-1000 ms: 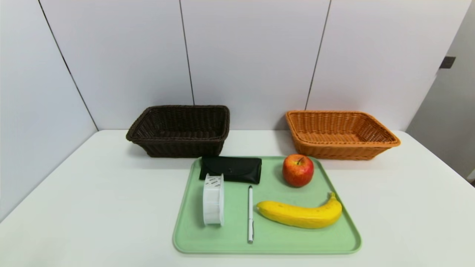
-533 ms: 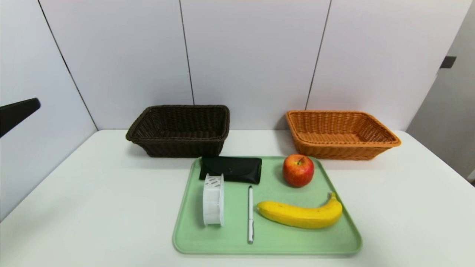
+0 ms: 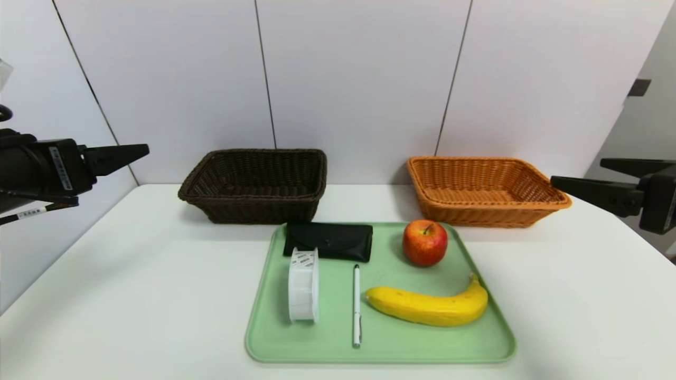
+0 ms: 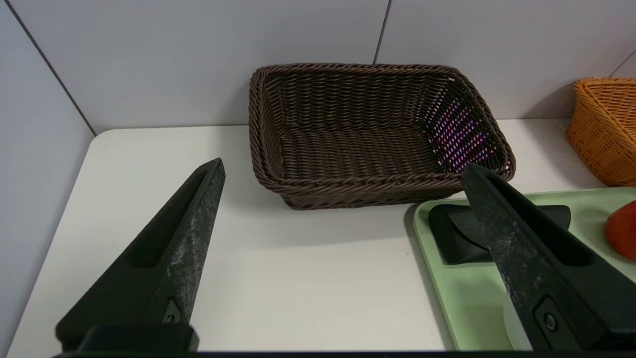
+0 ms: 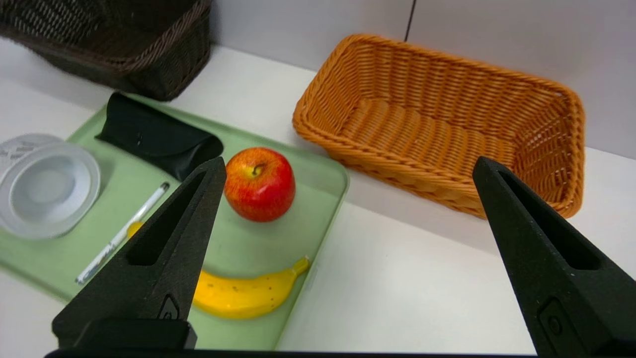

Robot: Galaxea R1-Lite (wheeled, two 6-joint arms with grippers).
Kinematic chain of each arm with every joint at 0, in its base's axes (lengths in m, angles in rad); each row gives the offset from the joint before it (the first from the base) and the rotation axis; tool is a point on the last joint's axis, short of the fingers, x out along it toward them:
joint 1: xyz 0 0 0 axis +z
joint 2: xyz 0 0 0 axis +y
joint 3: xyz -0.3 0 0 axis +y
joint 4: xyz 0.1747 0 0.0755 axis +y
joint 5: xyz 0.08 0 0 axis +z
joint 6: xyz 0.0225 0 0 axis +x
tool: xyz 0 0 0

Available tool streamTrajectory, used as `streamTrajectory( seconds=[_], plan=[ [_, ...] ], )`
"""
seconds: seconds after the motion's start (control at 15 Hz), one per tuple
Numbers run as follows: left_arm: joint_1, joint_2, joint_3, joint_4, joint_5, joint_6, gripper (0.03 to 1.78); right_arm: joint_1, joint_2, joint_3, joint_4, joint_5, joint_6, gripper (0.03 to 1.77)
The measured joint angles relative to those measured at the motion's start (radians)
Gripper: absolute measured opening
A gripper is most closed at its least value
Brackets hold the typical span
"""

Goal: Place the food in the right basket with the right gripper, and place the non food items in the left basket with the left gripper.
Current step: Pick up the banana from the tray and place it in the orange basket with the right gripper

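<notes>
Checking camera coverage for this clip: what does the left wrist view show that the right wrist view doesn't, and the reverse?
Only the left wrist view: the open left hand, and the whole left basket, with nothing in it.

Only the right wrist view: the open right hand, the banana, the pen, the spool, and the whole right basket, with nothing in it.

Both: the green tray, the black pouch, and the apple, a sliver in the left wrist view.

Head camera high, facing forward and down over the whole table [image 3: 132,295], wrist cameras lower, nearer — both sharing the green tray [image 4: 462,293] and its black pouch [image 5: 154,136]
</notes>
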Motion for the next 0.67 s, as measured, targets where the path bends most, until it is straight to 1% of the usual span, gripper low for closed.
streamTrajectory(
  seconds=[0.07, 0.27, 0.33, 0.4, 0.53, 0.67],
  plan=[
    [0.000, 0.014, -0.010, 0.001, 0.000, 0.000, 1.69, 0.000, 0.018, -0.036, 0.036, 0.022, -0.022, 1.71],
    [0.000, 0.040, -0.026, 0.007, 0.002, 0.007, 1.69, -0.002, 0.094, -0.142, 0.074, 0.089, -0.057, 1.71],
    [0.000, 0.045, -0.026, 0.008, 0.002, 0.006, 1.69, -0.002, 0.126, -0.188, 0.101, 0.112, -0.086, 1.71],
    [0.000, 0.049, -0.026, 0.008, 0.003, 0.006, 1.69, 0.000, 0.160, -0.244, 0.153, 0.133, -0.131, 1.71],
    [0.000, 0.056, -0.026, 0.007, 0.003, 0.008, 1.69, 0.021, 0.229, -0.392, 0.342, 0.171, -0.245, 1.71],
    [0.000, 0.061, -0.026, 0.007, 0.003, 0.016, 1.69, 0.058, 0.301, -0.566, 0.604, 0.188, -0.374, 1.71]
  ],
)
